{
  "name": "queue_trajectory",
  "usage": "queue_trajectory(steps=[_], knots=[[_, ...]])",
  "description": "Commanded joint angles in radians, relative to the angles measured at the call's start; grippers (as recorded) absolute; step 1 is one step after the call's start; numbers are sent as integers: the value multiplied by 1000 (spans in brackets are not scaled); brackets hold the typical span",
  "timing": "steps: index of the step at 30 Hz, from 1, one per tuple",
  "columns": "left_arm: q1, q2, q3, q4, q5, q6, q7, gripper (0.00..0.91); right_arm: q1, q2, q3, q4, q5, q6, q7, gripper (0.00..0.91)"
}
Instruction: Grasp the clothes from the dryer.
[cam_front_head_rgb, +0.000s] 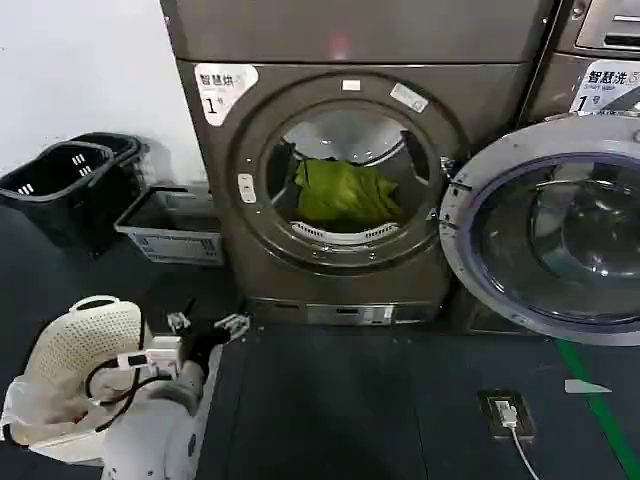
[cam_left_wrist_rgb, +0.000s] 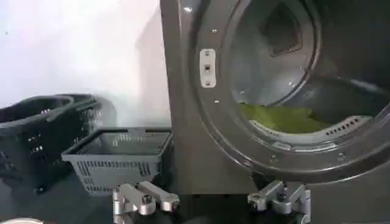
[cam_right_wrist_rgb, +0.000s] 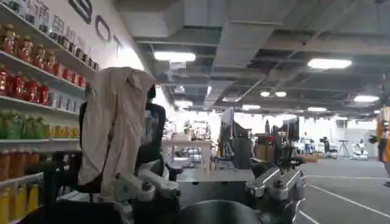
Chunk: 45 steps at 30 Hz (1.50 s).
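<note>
Reaching not begun: your left gripper (cam_front_head_rgb: 205, 324), open and empty, sits low, near-left of the dryer (cam_front_head_rgb: 350, 180); clothes (cam_front_head_rgb: 345, 192) lie ungrasped inside; right gripper (cam_right_wrist_rgb: 213, 185) open, parked.

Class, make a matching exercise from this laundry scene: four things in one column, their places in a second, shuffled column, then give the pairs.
Things:
1. clothes
2. grey basket
3. left hand
4. white laundry basket

Places:
A. low in front of the dryer, fingers open, apart from the drum
B. on the floor against the dryer's left side
C. inside the round drum opening
D. beside the robot's left arm, near the bottom left of the head view

Pairs: 1-C, 2-B, 3-A, 4-D
</note>
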<state>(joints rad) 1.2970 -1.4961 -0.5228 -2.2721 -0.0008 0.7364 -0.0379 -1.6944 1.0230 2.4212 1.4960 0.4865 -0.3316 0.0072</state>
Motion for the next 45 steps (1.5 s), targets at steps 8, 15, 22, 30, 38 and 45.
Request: queue_trajectory(steps=[8,15,22,30,38,45], knots=[[3,1,4,-2,4,49,1,907,2,0,-36,-38,-19,81,48,907],[-2,10,4,0,1,49,-3,907,4,-2,-39,-35,-11,69,65,907],[-5,13,7,-3,-3,49,-2,907,8,-1,-47,-21,-5,59,74,907],[-8,13,10,-1,-4,49,-3,907,8,-1,-46,-26,1,56,80,907],[-5,14,13,-5,-3,49,-4,907,9,1,-41,-38,1,58,80,907],[-4,7,13,-2,-6,49,-11,907,7,0,-38,-48,0,63,80,907]])
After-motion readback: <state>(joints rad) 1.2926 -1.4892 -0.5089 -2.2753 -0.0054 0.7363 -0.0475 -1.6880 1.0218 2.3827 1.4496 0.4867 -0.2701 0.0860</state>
